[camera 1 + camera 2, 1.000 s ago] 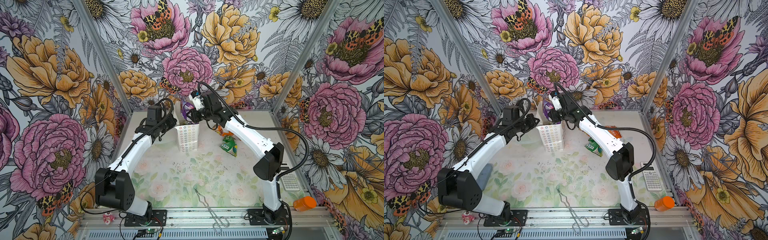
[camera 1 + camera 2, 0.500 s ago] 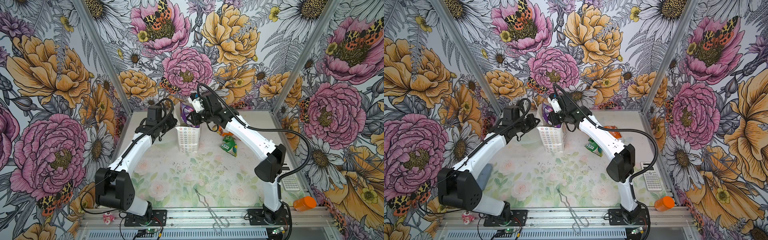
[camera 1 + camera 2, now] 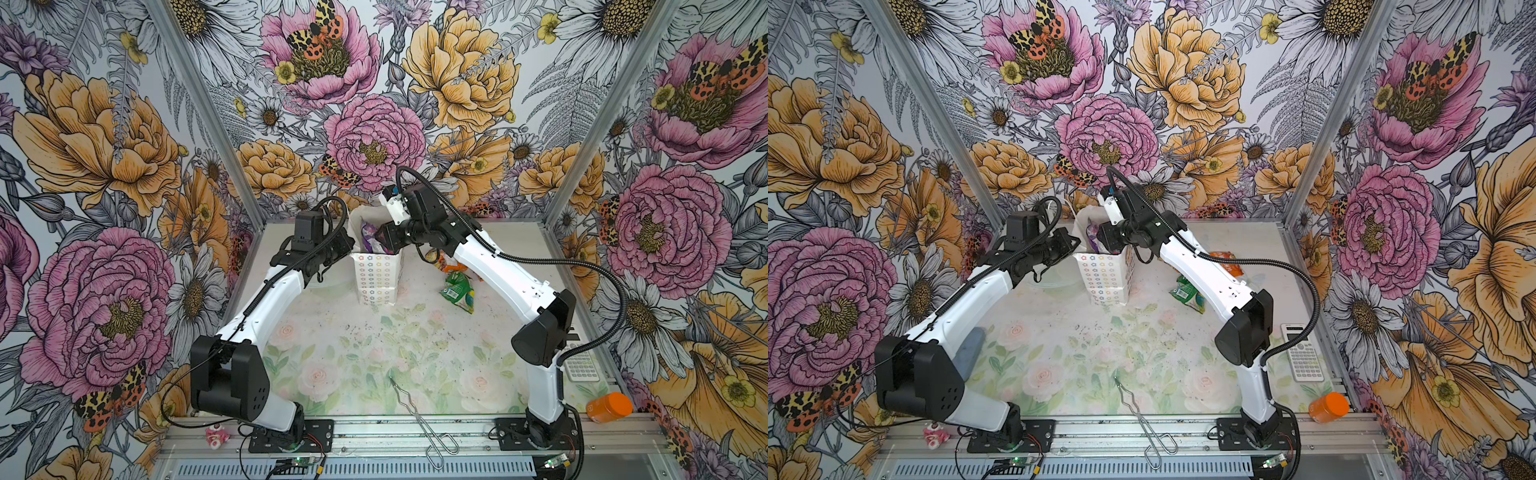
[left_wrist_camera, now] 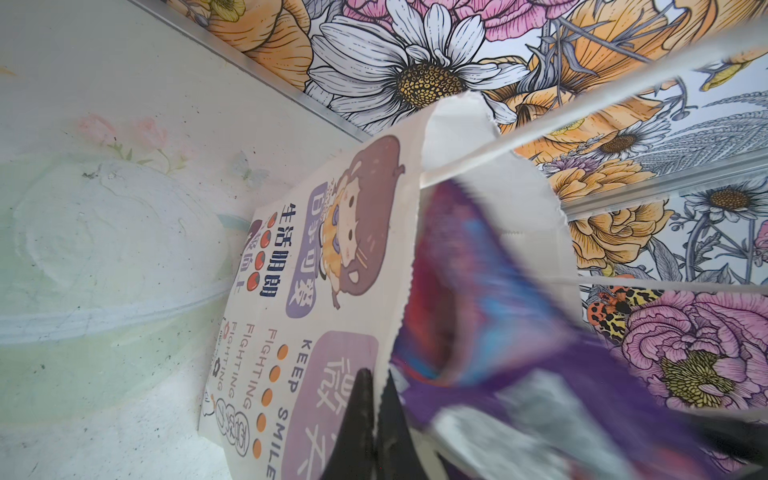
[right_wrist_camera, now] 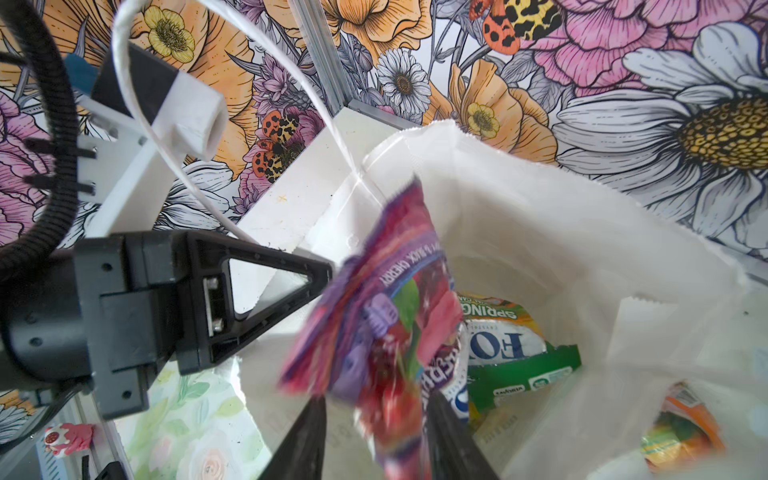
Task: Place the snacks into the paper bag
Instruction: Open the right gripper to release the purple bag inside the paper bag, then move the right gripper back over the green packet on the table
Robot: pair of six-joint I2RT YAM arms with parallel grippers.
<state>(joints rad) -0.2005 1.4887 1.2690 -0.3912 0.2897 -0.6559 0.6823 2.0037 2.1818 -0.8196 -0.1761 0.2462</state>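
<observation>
**A:** Where is the paper bag (image 3: 376, 278) being kept?

**B:** It is being stood upright at the far middle of the table (image 3: 374, 374), with its mouth open.

**A:** What is being done by the left gripper (image 4: 376, 386)?

**B:** The bag's rim is being pinched tight between its fingers, which are pressed together on the paper.

**A:** And the right gripper (image 5: 376, 401)?

**B:** It is being held over the bag's mouth. Its fingers are being kept apart. A purple-pink packet (image 5: 386, 299) is being seen between them, all blurry. A gap is showing beside one finger, so the packet looks let go.

**A:** Is anything being seen inside the bag?

**B:** Yes, a green FOX packet (image 5: 511, 345) is lying at the bottom.

**A:** Are any snacks being left outside?

**B:** A green packet (image 3: 459, 289) and an orange packet are lying on the table near the bag, on the right arm's side.
</observation>
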